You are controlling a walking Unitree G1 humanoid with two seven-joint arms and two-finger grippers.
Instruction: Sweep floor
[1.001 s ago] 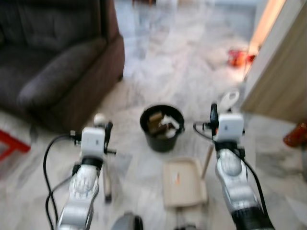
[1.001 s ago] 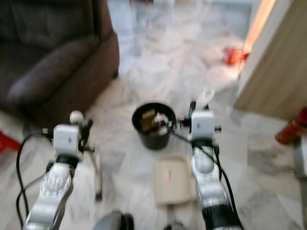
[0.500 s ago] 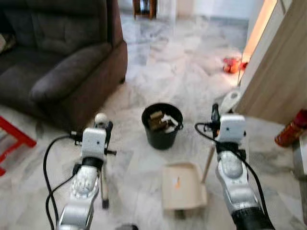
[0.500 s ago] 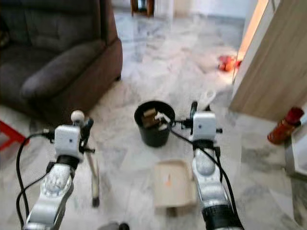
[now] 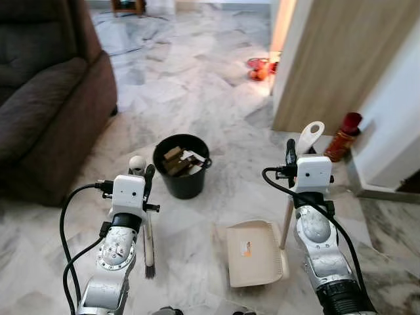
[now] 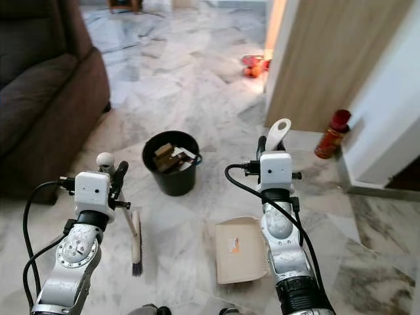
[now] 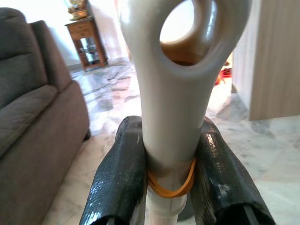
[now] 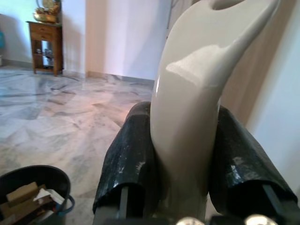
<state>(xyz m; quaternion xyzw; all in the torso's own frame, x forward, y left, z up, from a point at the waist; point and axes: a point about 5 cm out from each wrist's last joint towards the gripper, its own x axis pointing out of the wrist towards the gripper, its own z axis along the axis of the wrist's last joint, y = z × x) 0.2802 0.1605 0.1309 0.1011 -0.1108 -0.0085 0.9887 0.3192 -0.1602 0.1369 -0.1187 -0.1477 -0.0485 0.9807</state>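
Both silver arms reach forward: left gripper [image 7: 171,164] fingers clamp the cream plastic brush handle [image 7: 176,93]; right gripper [image 8: 187,159] fingers clamp the beige long-handled dustpan [image 5: 254,252].

Marble floor [image 5: 197,79]. On it: black bucket [image 5: 182,166], beige dustpan [image 5: 253,252], brown sofa [image 5: 46,111], red bottle [image 5: 343,136].

A home's living room: polished grey-veined marble floor [image 5: 197,72], with a dark brown upholstered sofa [image 5: 46,98] beside it. Past the sofa stands a small wooden side table [image 7: 86,40] with an ornament, and a wood-panelled wall [image 5: 328,59] rises opposite.
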